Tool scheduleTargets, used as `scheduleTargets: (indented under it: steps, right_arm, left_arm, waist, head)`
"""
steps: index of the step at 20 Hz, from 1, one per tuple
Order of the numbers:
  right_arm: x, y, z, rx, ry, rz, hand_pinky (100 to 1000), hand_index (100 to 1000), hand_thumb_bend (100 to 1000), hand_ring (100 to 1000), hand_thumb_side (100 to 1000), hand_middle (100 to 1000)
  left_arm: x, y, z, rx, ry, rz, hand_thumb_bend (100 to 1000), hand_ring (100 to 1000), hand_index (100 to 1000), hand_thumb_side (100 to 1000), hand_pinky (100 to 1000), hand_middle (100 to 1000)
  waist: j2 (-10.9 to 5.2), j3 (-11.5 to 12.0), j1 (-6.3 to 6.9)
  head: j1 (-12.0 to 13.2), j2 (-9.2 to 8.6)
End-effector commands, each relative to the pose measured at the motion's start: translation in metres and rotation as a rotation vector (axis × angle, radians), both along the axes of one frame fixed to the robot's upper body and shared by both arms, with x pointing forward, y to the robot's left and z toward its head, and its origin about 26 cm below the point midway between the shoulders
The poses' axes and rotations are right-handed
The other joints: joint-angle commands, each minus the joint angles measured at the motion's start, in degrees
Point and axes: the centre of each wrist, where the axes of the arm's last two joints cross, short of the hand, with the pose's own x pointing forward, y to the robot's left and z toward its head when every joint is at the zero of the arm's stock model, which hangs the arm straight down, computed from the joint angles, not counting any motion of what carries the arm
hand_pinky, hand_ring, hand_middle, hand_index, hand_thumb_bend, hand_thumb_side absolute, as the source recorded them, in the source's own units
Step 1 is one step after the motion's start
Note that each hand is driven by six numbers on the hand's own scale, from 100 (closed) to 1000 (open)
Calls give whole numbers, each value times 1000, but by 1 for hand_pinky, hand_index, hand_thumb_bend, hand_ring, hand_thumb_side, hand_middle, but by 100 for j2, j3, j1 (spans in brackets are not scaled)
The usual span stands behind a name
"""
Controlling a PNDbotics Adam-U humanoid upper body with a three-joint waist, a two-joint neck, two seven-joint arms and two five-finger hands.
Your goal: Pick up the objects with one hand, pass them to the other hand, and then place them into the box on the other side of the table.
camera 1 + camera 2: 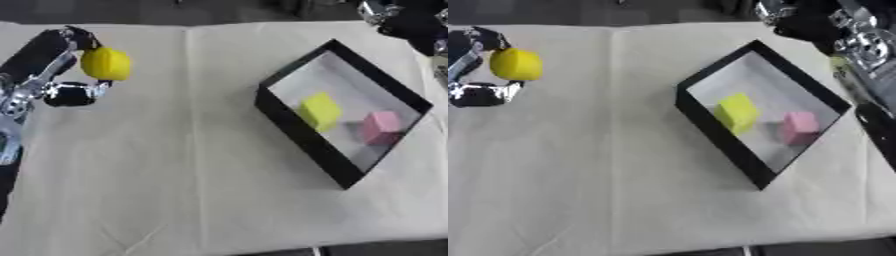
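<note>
Left hand [68, 75] fingers curled round yellow object [106, 63]. Right hand [859, 42] cut off at top corner, fingers unreadable. Box [297, 131] holds yellow block [320, 111], pink block [381, 127].

a pale cloth [175, 175] covers the desk, creased, with a straight fold line running from the far edge toward the near edge, left of centre. along the near edge a dark strip [385, 248] shows beyond the cloth.
</note>
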Motion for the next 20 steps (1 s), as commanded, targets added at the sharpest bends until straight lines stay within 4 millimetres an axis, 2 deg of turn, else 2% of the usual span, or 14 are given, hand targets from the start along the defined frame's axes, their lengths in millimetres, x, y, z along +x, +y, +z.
scheduleTargets:
  steps: [1, 7, 12, 20]
  right_arm:
    - [-6, 8, 19, -98, -29, 47, 1000, 1000, 100, 1000, 229, 856]
    - [-8, 36, 33, -291, -4, 196, 1000, 1000, 100, 1000, 327, 879]
    - [-1, 62, 39, -399, 32, 306, 1000, 1000, 137, 1000, 360, 886]
    - [21, 102, 32, -458, 121, 387, 1000, 1000, 174, 1000, 393, 895]
  left_arm:
    - [-7, -8, 11, -50, -57, -24, 100, 542, 545, 100, 752, 462]
    - [-17, -16, -3, -101, -126, -9, 100, 540, 548, 100, 748, 463]
    - [-23, -27, -15, -170, -185, -34, 100, 542, 549, 100, 751, 466]
    - [-33, -38, -38, -323, -259, -25, 100, 539, 551, 100, 751, 463]
  waist:
    - [-177, -21, -21]
    - [-201, -24, -68]
    - [-233, -30, -115]
    - [-266, -1, -142]
  head:
    - [-153, 41]
    - [-268, 91]
    - [-232, 154]
    - [-295, 223]
